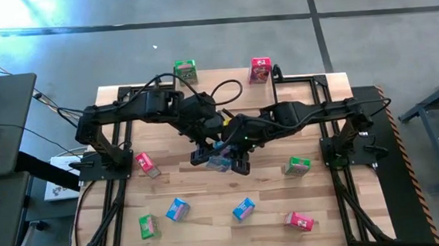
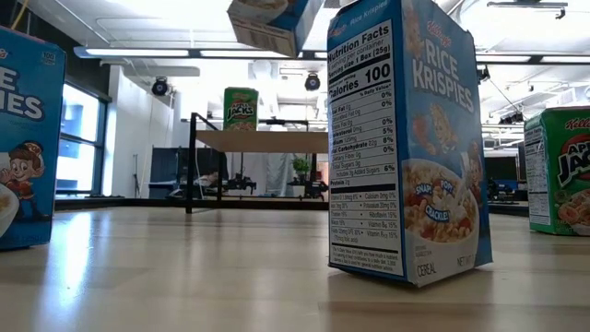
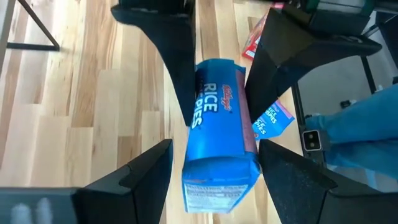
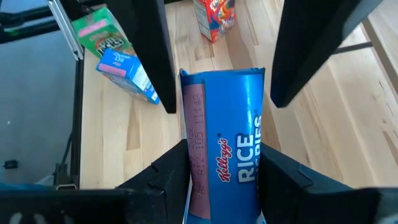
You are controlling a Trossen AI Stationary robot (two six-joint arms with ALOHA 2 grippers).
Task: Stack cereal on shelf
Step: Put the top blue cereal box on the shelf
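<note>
Both grippers meet mid-table over one blue cereal box, lifted off the wood. The right gripper has its fingers clamped on the box, while the left gripper has its fingers spread around the other end without touching it. The shelf at the back holds a green box and a red box.

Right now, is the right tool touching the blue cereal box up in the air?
Touching. In the right wrist view the right tool clamps the blue cereal box, fingers pressed against both sides.
</note>
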